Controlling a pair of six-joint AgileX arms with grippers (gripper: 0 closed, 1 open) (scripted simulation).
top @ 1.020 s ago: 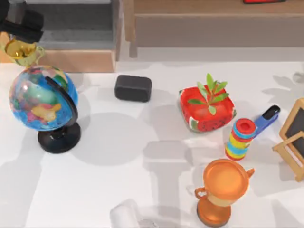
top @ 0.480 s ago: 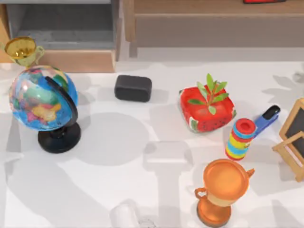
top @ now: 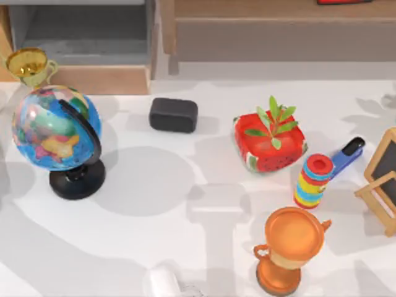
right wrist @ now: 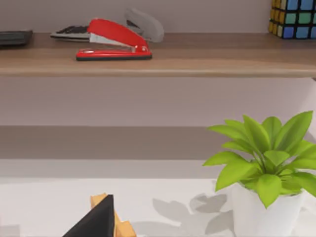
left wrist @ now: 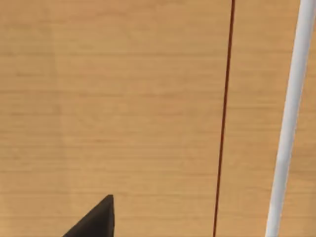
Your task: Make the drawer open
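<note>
Claw tip of the left arm [left wrist: 94,219] shows as one dark finger in front of a tan wooden surface crossed by a thin dark line and a white bar; whether it is open I cannot tell. Right claw [right wrist: 96,219] likewise shows one dark finger, facing the shelf unit [right wrist: 158,59] with a red stapler [right wrist: 112,40], a potted plant [right wrist: 264,173] nearby; its state is unclear too. Drawer [top: 86,79] stands pulled out at the counter's [top: 185,185] far left, behind the globe [top: 55,127].

The globe [top: 55,129] and a small gold cup [top: 28,65] stand right before the drawer [top: 86,46] at the table's [top: 154,185] far left corner. The table's middle is bare.
</note>
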